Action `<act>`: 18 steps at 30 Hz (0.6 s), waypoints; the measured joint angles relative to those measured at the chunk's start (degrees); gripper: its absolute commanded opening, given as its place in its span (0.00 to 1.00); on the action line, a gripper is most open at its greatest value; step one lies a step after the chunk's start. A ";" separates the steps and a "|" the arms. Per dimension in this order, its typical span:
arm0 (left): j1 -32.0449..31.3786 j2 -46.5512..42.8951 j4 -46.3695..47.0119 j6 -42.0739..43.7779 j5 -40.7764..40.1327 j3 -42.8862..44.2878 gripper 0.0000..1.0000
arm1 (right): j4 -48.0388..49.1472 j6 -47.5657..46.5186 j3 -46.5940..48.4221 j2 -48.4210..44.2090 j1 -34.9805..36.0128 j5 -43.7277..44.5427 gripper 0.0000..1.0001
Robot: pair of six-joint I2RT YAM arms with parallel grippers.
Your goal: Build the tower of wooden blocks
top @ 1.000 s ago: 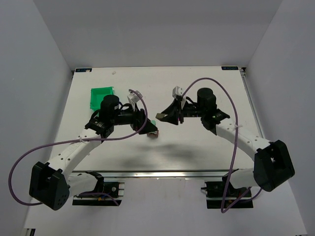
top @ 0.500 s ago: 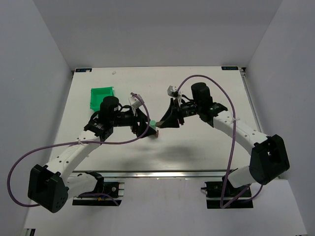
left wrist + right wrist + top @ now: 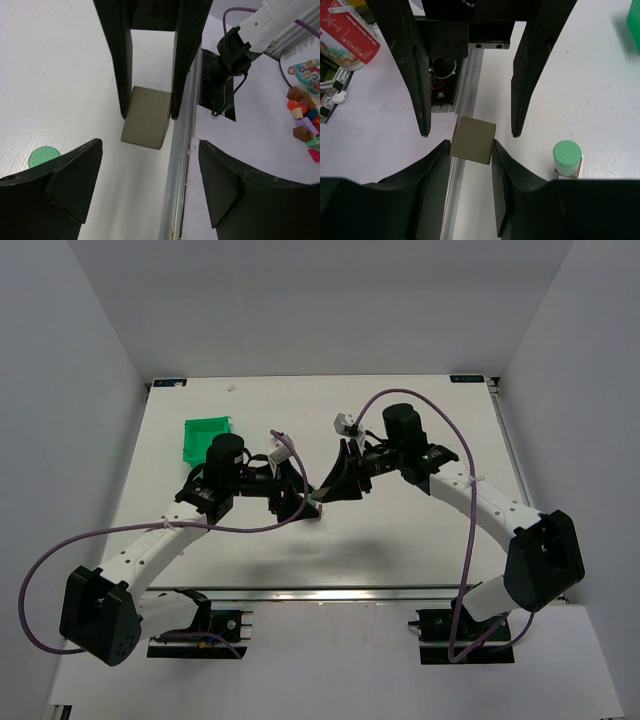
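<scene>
Your white table [image 3: 400, 540] is smooth and matte, with bare room across its right half and far side. An aluminium rail [image 3: 176, 190] runs along its near edge. Two white-and-black arms meet nose to nose at the middle, each trailing one purple cable [image 3: 470, 540]. One green plastic bin [image 3: 207, 437], square with thin walls, sits far left, well apart from the work.

Your left gripper [image 3: 150, 145] has its black, wedge-shaped fingers spread wide and carries nothing. Your right gripper [image 3: 471, 145] is clamped on one olive block [image 3: 473, 140], a flat-faced square piece with a fine grain, tilted between the pads and clear of the table. The left fingers stand either side of it, and you have plenty of slack there.

The wood block tower [image 3: 567, 159] stands on the table just beside your right gripper's tip, near the centre front. You can count three layers: a smooth round green cylinder on top, a whitish piece beneath, and brown at the base. From the left wrist only its green top [image 3: 44, 156] shows.
</scene>
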 measured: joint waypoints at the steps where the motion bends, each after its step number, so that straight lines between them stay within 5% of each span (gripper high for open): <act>1: -0.02 0.00 0.24 -0.15 0.37 0.00 0.84 | -0.20 -0.28 0.57 0.31 0.22 0.04 0.23; 8: -0.15 0.00 0.66 -0.94 1.22 0.00 0.60 | -2.67 -2.67 3.82 2.58 1.55 0.26 0.23; 18: -0.04 0.07 0.70 -0.44 0.79 0.00 0.04 | -8.41 -5.40 7.08 3.52 2.08 0.37 0.27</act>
